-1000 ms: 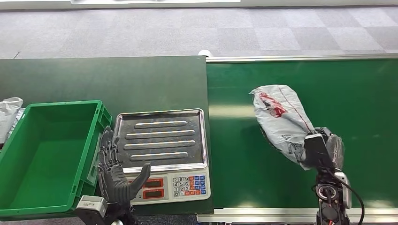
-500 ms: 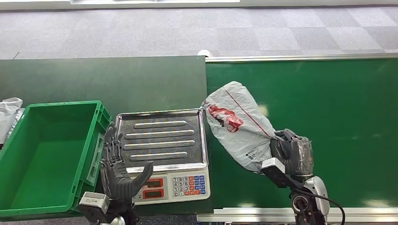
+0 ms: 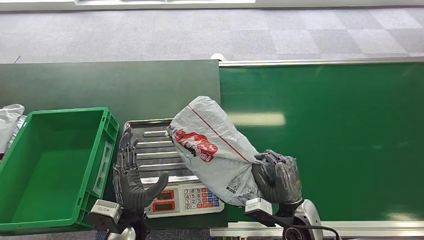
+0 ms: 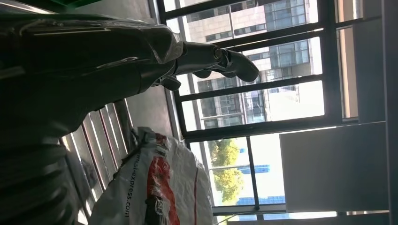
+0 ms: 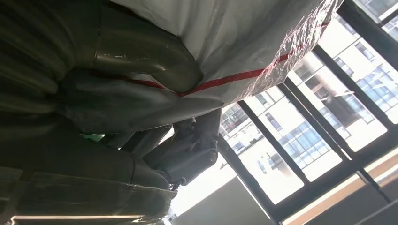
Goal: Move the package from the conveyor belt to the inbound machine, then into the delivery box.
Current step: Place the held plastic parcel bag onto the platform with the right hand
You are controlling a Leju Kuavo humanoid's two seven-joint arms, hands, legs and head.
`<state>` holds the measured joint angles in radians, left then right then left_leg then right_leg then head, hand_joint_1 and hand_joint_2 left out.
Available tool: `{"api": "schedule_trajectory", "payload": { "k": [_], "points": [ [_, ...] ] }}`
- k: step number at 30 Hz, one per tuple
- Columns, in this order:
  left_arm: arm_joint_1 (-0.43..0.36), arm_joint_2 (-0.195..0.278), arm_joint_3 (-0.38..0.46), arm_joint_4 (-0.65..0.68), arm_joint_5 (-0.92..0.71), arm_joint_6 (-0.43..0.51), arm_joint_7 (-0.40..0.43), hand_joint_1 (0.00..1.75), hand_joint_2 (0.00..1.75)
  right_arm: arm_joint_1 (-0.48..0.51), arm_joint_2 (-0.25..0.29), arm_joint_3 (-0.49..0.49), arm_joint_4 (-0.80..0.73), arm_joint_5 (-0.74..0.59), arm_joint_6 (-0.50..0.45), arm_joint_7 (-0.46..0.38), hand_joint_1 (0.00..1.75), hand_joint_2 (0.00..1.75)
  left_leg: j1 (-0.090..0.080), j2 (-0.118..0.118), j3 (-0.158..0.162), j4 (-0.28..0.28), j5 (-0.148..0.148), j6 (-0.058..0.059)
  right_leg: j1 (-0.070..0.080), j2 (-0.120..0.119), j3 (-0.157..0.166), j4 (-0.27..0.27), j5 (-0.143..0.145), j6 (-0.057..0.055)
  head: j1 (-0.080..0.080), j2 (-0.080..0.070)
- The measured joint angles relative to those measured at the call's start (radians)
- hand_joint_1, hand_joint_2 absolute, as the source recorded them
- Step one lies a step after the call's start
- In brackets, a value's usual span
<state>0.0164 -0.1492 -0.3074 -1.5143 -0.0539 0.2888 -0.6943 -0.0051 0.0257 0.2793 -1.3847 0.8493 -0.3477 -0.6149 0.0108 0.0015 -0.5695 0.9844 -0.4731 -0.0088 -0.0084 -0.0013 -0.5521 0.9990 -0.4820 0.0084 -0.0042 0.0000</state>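
Observation:
The package (image 3: 212,147) is a grey plastic mailer bag with a red logo and a thin red stripe. My right hand (image 3: 276,179) grips its near end and holds it raised, slanting over the right half of the scale's steel tray (image 3: 150,145) and its keypad (image 3: 200,196). The left wrist view shows the package (image 4: 155,187) above the ribbed tray, and the right wrist view shows the package (image 5: 244,42) pressed against my right hand (image 5: 141,93). My left hand (image 3: 131,177) stands upright and open at the scale's left edge, beside the green delivery box (image 3: 105,150). The conveyor belt (image 3: 340,140) lies to the right.
The scale stands on a dark green table (image 3: 100,85) between the box and the belt. A crumpled white bag (image 3: 10,120) lies at the far left beyond the box. Grey carpet (image 3: 200,35) stretches behind the table.
My right hand has carried the package leftward off the belt until it hangs over the scale. My left hand has shifted slightly toward the tray.

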Motion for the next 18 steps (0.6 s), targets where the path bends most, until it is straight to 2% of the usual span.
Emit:
{"api": "schedule_trajectory", "payload": {
  "k": [7, 18],
  "points": [
    [-0.045, 0.002, -0.009, 0.043, 0.022, 0.014, 0.000, 0.00, 1.75, -0.041, 0.038, 0.075, -0.002, -0.021, 0.036, 0.015, 1.75, 1.75, 0.000, 0.000, 0.000, 0.000, 0.000, 0.000, 0.000, 0.000, 0.000, 0.000, 0.000, 0.000, 0.000, 0.000],
    [-0.069, 0.011, -0.022, 0.080, 0.044, 0.026, 0.000, 0.00, 1.75, -0.079, 0.048, 0.089, 0.015, 0.016, 0.053, 0.063, 1.75, 1.75, 0.000, 0.000, 0.000, 0.000, 0.000, 0.000, 0.000, 0.000, 0.000, 0.000, 0.000, 0.000, 0.000, 0.000]
  ]
}}
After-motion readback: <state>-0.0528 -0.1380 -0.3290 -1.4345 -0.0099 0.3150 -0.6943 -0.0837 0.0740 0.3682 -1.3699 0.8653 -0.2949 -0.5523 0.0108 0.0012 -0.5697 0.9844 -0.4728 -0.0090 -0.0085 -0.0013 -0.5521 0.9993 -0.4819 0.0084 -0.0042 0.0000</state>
